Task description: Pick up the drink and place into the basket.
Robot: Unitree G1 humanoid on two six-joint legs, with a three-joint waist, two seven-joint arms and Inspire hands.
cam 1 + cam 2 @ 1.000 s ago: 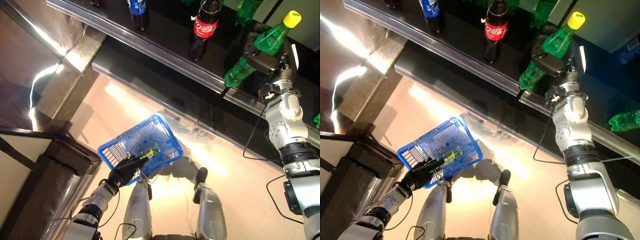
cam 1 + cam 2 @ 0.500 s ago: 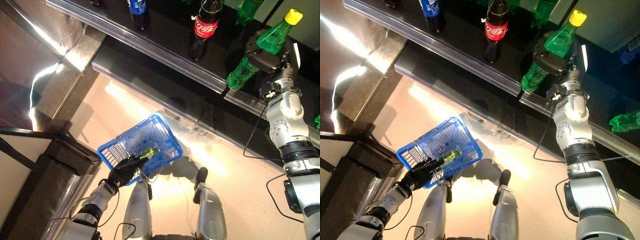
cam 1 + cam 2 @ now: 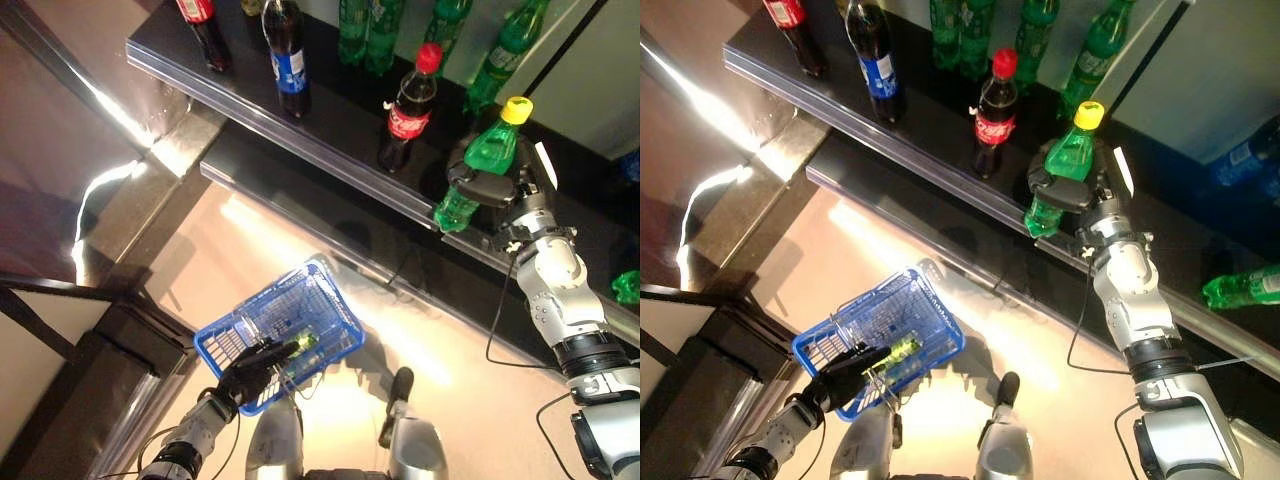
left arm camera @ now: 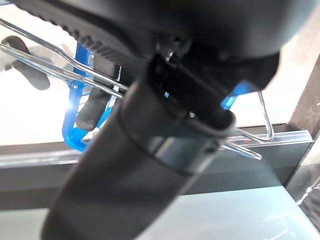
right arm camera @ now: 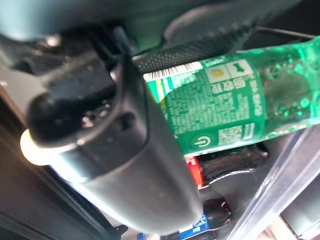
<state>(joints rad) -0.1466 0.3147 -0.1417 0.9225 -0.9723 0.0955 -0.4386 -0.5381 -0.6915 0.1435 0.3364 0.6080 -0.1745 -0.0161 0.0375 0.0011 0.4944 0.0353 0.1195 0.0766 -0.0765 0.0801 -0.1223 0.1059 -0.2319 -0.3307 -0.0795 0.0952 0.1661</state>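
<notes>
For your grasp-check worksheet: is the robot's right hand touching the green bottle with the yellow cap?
Touching. The right wrist view shows the right hand wrapped against the green bottle; the eye views show it clamped mid-body.

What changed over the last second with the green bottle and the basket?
The view has shifted, showing more of the shelf, so the camera moved. The right hand has closed on the green bottle, tilted above the shelf edge. The left hand keeps holding the blue basket; no clear move of either.
</notes>
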